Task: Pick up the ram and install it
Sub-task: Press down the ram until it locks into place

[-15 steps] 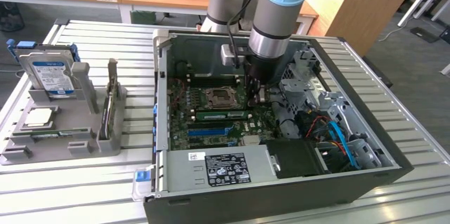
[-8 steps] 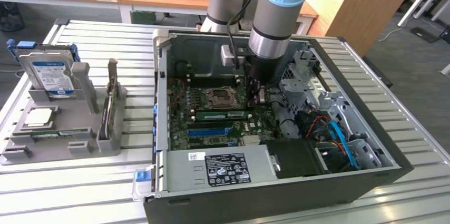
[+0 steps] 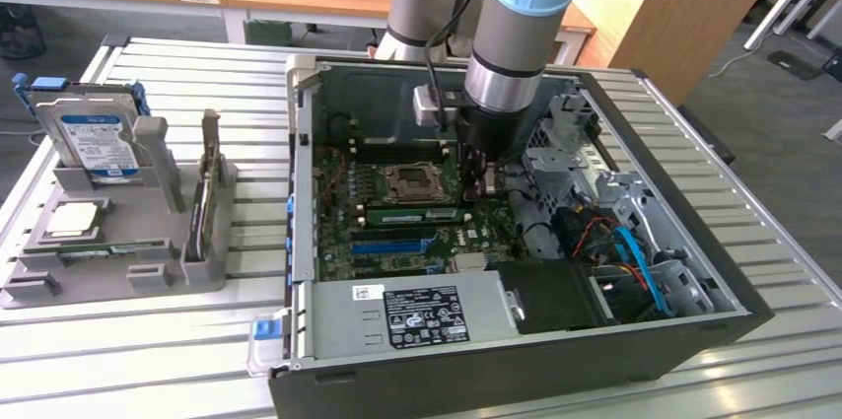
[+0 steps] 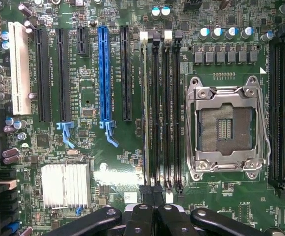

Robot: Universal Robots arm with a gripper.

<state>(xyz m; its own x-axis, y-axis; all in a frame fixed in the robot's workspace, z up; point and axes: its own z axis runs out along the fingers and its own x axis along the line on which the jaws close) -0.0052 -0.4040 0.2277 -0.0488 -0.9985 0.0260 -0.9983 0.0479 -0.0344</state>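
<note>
Gripper point(image 3: 488, 180): down inside the open computer case point(image 3: 658, 340), right over the motherboard point(image 4: 112, 162).
Jaws: I cannot tell if they are open or shut.
Ram point(image 3: 418, 214): a thin green stick sitting in a slot just beside the empty CPU socket point(image 4: 226, 129).
Gray tray point(image 3: 79, 276): outside the case, toward the exterior view's left, holding the hard drive point(image 3: 95, 138) and the silver CPU chip point(image 3: 73, 222).

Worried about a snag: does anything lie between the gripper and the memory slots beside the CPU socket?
Nothing visible does. The gripper hangs over the memory slots, and no cable or loose part crosses them beside the CPU socket.
</note>
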